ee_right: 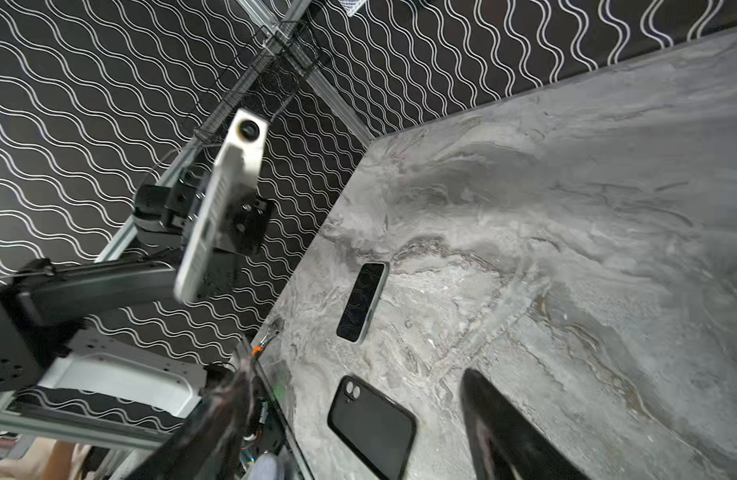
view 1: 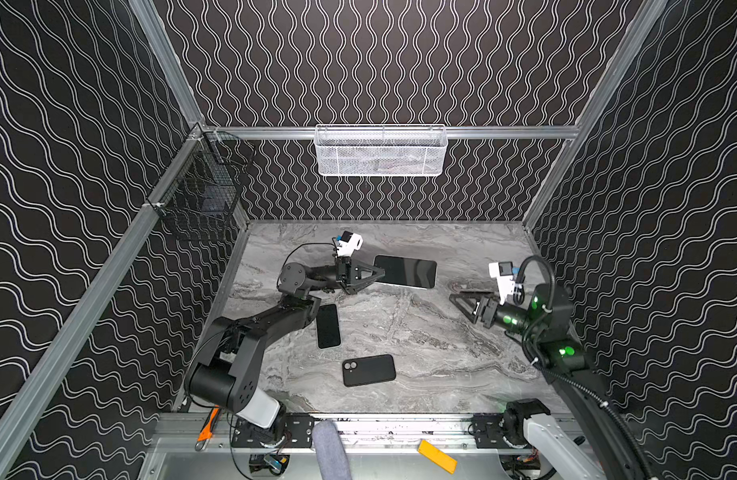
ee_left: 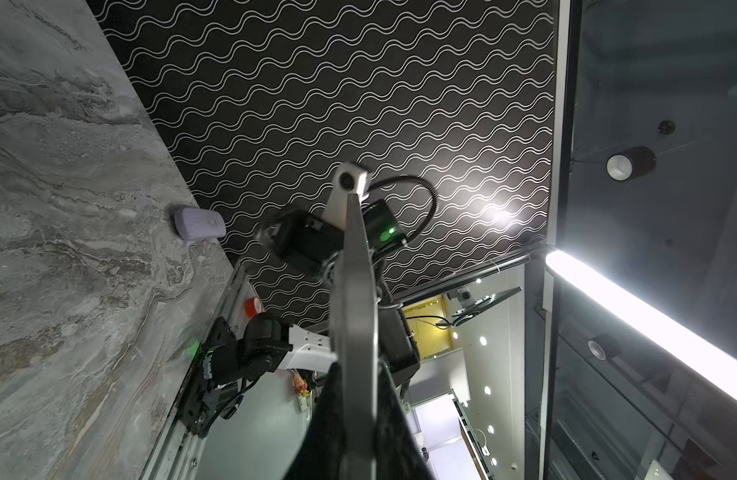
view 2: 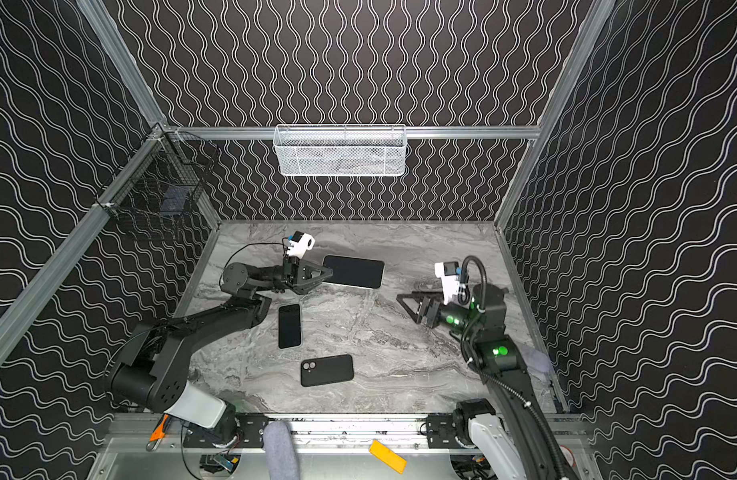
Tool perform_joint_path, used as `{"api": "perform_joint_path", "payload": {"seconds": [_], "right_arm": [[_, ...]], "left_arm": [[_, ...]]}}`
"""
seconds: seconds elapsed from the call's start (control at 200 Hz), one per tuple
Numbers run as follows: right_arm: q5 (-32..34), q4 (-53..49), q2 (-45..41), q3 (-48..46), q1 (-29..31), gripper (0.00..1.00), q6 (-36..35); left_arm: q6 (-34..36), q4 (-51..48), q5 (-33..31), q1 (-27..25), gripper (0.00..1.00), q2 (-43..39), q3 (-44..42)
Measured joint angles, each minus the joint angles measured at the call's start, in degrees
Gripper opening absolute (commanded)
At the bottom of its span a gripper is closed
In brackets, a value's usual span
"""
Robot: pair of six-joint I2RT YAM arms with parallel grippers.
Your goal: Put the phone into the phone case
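we hold the phone pinched in our left gripper, up off the table, well beyond the case. the case lies empty; our right gripper, right of it, is spread, holding nothing. insertion remains.

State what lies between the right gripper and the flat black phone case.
Only bare grey marble tabletop separates the right gripper from the black phone case, in both top views.

Rear phone in the left tool, front phone on the table before it, phone case foremost.
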Motion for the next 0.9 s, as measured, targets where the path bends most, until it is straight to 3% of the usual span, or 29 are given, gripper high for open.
{"api": "perform_joint_path", "payload": {"seconds": [0.195,0.22,0.24,0.39,0.49,0.681,0.901], "right_arm": [[2.75,6.05,-10.10,-5.70,4.68,0.83,-8.74],[2.84,6.21,-10.62,-5.70,5.51,0.97,-10.97],[2.80,6.19,-10.95,-5.68,6.32,0.99,-13.09],[4.96,3.85,-9.79,-5.55,11.47,0.99,-29.29],[7.04,3.72,-6.23,-5.38,13.73,0.99,-35.50],[10.32,5.66,-2.99,-4.31,18.49,0.99,-41.55],[14.01,6.71,-2.69,-3.45,19.23,1.00,-43.80]], "left_arm": [[-2.97,2.38,0.72,0.09,0.00,0.20,-0.17],[-3.32,2.45,0.83,0.09,0.00,0.13,-0.46],[-3.34,2.45,0.85,0.09,0.00,0.11,-0.72],[-3.72,2.47,1.11,0.09,0.00,0.07,-2.10],[-3.76,2.45,1.36,0.09,0.00,-0.33,-2.56],[-3.72,2.23,1.73,0.09,0.00,-1.57,-2.91],[-3.26,1.29,2.01,0.09,0.00,-2.56,-3.91]]}}
